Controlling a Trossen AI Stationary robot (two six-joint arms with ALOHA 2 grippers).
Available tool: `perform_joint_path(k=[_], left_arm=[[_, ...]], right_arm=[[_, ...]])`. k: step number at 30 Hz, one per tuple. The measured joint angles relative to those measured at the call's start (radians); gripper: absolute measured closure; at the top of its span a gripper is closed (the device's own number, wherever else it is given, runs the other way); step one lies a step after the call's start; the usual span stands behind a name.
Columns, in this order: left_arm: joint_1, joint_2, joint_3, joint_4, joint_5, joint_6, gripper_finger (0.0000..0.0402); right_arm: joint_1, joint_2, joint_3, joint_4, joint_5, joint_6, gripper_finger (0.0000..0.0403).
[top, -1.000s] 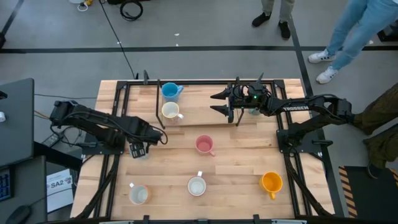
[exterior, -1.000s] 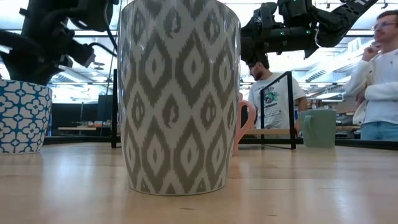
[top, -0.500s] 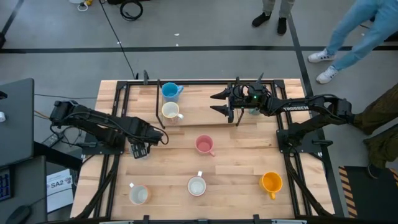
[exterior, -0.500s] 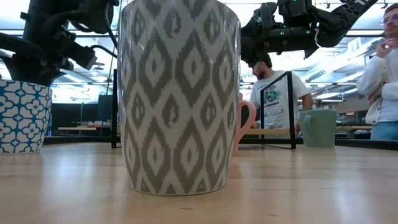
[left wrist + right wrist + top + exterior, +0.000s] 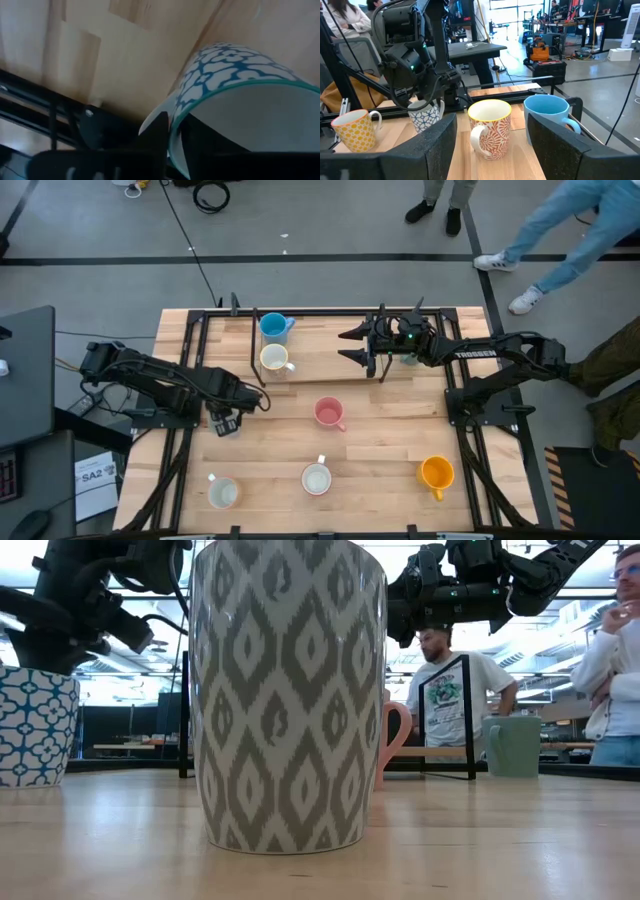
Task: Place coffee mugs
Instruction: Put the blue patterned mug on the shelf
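A blue-and-white patterned mug [image 5: 35,725] stands on its base at the table's left, and my left gripper [image 5: 225,423] is shut on it from above. My right gripper [image 5: 355,346] hangs open over the far middle of the table, holding nothing. A blue mug [image 5: 274,326] and a cream mug [image 5: 274,359] stand to its left. A pale green mug [image 5: 514,745] stands under the right arm. A pink mug [image 5: 328,412] stands mid-table. An orange mug [image 5: 436,473], a white mug [image 5: 316,478] and a pale mug [image 5: 222,493] stand along the near edge. My left gripper has the blue-and-white mug by its rim [image 5: 176,116], the wall pinched with one finger [image 5: 156,134] outside and the other inside the cup. The fingers come from above, pointing down. The mug stands upright with its base on the table.
A grey-and-white patterned mug [image 5: 288,690] fills the low view close to the camera. A black frame [image 5: 330,311] runs along the table's far edge and sides. People stand beyond the far right corner [image 5: 560,230]. Bare wood lies between the pink mug and the near row.
My left gripper has stirred slightly at the blue-and-white mug, which stays upright on the same spot on the table. A person beyond the far edge has stepped along.
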Motion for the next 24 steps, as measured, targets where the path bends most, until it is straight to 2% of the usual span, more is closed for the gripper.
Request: perform_joint_path(k=[3, 11, 17, 24], left_arm=[[0.0, -0.004, 0.003, -0.005, 0.042, -0.071, 0.0373], [0.002, 0.0, 0.0, 0.037, 0.168, -0.35, 0.0365], [0.002, 0.0, 0.006, 0.14, 0.208, -0.503, 0.037], [0.002, 0.003, 0.126, 0.195, 0.198, -0.593, 0.0373]], right_arm=[[0.0, 0.0, 0.0, 0.0, 0.0, 0.0, 0.0153], [0.0, 0.0, 0.0, 0.0, 0.0, 0.0, 0.0153], [0.0, 0.0, 0.0, 0.0, 0.0, 0.0, 0.0153], [0.0, 0.0, 0.0, 0.0, 0.0, 0.0, 0.0153]])
